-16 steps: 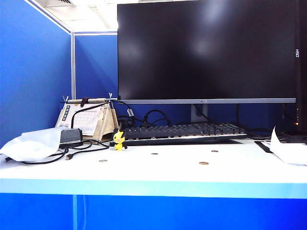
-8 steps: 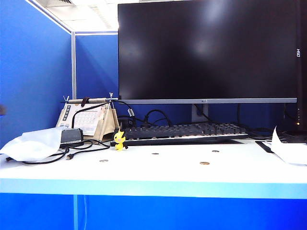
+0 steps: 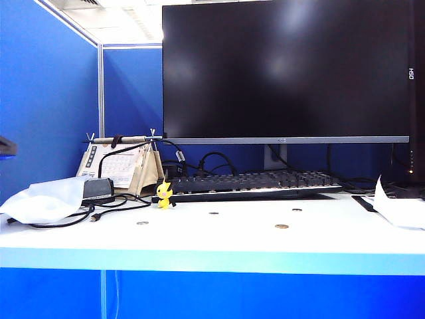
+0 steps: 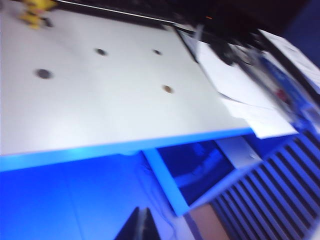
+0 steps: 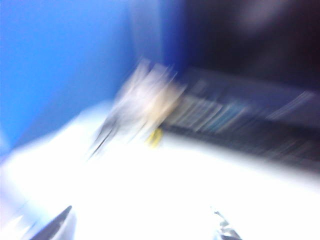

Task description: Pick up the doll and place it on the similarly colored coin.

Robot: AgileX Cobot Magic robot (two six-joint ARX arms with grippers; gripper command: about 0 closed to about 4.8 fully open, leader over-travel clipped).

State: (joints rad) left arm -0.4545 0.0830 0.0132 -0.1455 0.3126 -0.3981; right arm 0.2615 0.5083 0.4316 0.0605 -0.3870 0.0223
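Observation:
The small yellow doll (image 3: 164, 194) stands on the white desk in front of the keyboard's left end; it also shows as the doll (image 4: 35, 10) and, blurred, the doll (image 5: 155, 137). The brassy coin (image 3: 281, 226) lies flat near the desk's front, right of centre, and shows again as the coin (image 4: 168, 89). My left gripper (image 4: 140, 226) is shut with nothing in it, hanging off the desk's front edge. My right gripper (image 5: 142, 232) is open and empty over the desk, well short of the doll. Neither gripper's jaws show in the exterior view.
A silver-grey coin (image 3: 143, 222) and two dark coins (image 3: 213, 213) (image 3: 297, 210) lie on the desk. Behind them are the keyboard (image 3: 249, 183), monitor (image 3: 285, 70), a calendar stand (image 3: 123, 169), cables and a white bag (image 3: 43, 199). Papers (image 3: 398, 209) lie at the right.
A dark shape has come into the exterior view at the left edge. The doll and the coins have not moved.

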